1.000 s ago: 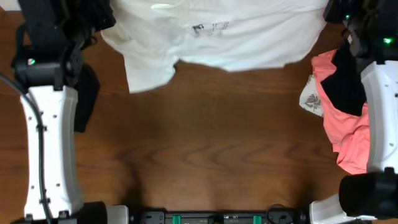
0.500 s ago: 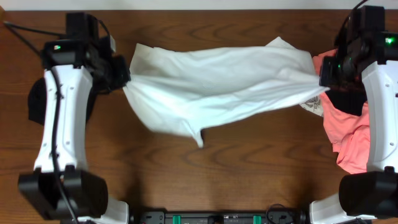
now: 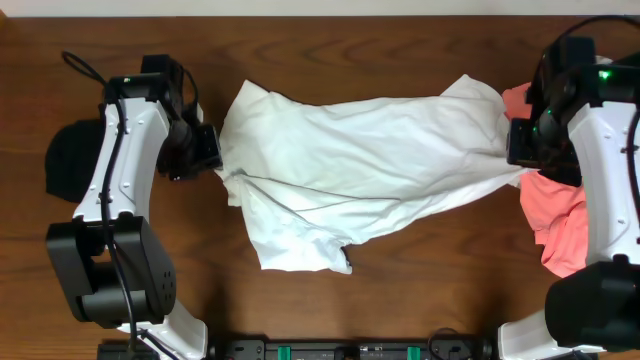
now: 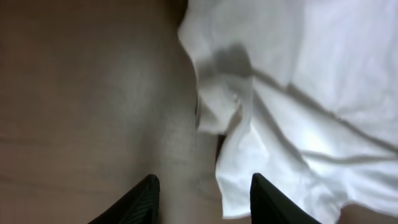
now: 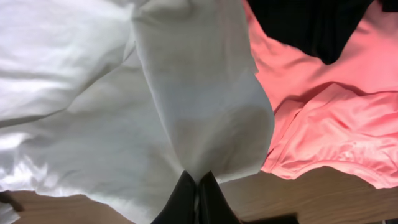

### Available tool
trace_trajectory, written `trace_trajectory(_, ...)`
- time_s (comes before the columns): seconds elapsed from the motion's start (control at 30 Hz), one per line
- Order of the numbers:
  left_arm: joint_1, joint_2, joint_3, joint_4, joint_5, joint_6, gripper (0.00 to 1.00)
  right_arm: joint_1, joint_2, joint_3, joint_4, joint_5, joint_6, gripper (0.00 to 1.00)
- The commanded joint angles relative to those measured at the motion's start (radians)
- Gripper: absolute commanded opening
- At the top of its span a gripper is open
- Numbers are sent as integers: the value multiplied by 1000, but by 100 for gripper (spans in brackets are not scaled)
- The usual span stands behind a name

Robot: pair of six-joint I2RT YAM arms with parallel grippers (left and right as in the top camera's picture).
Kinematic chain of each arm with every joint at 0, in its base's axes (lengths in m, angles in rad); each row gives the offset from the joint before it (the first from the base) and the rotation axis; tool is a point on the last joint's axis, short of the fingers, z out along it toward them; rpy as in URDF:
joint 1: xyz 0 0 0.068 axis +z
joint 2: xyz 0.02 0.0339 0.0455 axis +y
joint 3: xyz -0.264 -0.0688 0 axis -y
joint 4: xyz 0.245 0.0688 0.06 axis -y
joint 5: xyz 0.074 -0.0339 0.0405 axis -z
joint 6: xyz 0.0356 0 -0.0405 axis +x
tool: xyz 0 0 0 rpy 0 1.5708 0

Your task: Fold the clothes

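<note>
No fold yet: the shirt (image 3: 370, 160) lies rumpled across the table (image 3: 420, 290), one end pinched in the right gripper (image 5: 198, 198), the left gripper (image 4: 205, 190) standing with jaws apart beside the other end, while the pink garment (image 3: 562, 225) and black garment (image 3: 68, 172) wait aside.

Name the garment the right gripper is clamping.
The white T-shirt, pinched at its edge in the right gripper; the coral-pink garment and black garment lie beside it, ungripped.

The gripper (image 5: 197, 178) pinches white T-shirt (image 5: 186, 106) beside coral-pink garment (image 5: 323, 118).
</note>
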Motion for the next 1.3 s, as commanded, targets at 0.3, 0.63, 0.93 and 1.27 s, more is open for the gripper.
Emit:
trace_trajectory(0.3, -140, -43, -59, -143, 78, 9, 48, -7, 0, -37, 64, 18, -14, 1)
trace_trajectory(0.63, -184, -80, -401, 109, 101, -94, 47, -7, 0, -37, 87, 18, -40, 1)
trace_trajectory(0.93, -184, -80, -555, 364, 96, -93, 49, -7, 0, -37, 82, 14, -40, 1)
trace_trajectory(1.27, -184, -80, -601, 467, 98, -93, 51, -7, 0, -37, 79, 14, -40, 1)
